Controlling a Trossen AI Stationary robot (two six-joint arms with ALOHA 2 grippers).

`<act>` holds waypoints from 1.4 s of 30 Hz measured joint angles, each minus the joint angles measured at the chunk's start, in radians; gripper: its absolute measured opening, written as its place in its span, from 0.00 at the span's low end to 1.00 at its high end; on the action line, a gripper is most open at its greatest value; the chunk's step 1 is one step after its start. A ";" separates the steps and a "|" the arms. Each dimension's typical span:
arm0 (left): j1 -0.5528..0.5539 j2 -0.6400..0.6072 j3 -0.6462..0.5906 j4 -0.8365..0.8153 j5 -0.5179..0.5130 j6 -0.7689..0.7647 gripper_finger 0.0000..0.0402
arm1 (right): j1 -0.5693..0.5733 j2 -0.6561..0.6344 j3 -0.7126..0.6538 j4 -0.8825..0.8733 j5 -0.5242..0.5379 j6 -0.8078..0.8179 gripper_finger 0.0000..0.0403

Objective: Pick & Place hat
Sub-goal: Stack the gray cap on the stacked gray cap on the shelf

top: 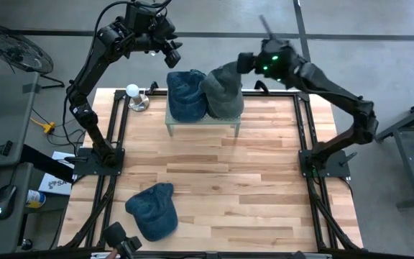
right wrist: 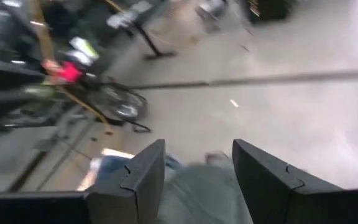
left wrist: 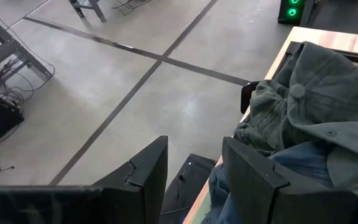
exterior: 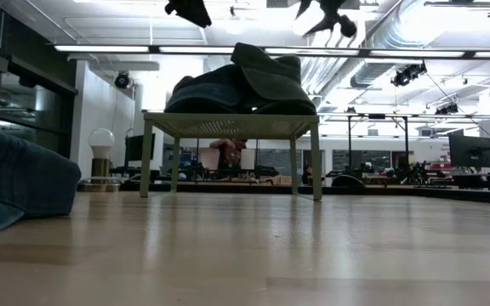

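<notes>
A small green stand (top: 201,121) (exterior: 228,126) sits at the table's far middle. A blue denim hat (top: 185,93) and a grey-green hat (top: 221,90) (exterior: 266,76) lie side by side on its top, the grey one overlapping the blue one. Another blue hat (top: 153,211) (exterior: 15,183) lies flat on the table near the near left corner. My left gripper (top: 172,57) (left wrist: 194,168) hangs open above the stand's far left, past the blue hat. My right gripper (top: 246,63) (right wrist: 197,165) is open above the grey-green hat's far edge (right wrist: 197,193).
A white ball on a metal base (top: 134,97) (exterior: 100,157) stands left of the stand. Dark frame rails (top: 113,137) run along the table's left and right sides. Bare wood lies between the stand and the near hat. A person (exterior: 228,153) shows far behind the stand.
</notes>
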 joint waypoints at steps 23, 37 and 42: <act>-0.143 -0.126 0.000 -0.133 -0.039 -0.130 0.37 | 0.139 -0.164 0.000 -0.133 -0.171 -0.427 0.43; -0.197 -0.118 0.000 -0.119 -0.122 -0.201 0.37 | 0.060 0.017 0.000 -0.127 -0.306 -0.607 0.01; -0.196 -0.088 0.000 -0.109 -0.195 -0.195 0.37 | 0.002 0.071 0.000 -0.091 -0.355 -0.578 0.00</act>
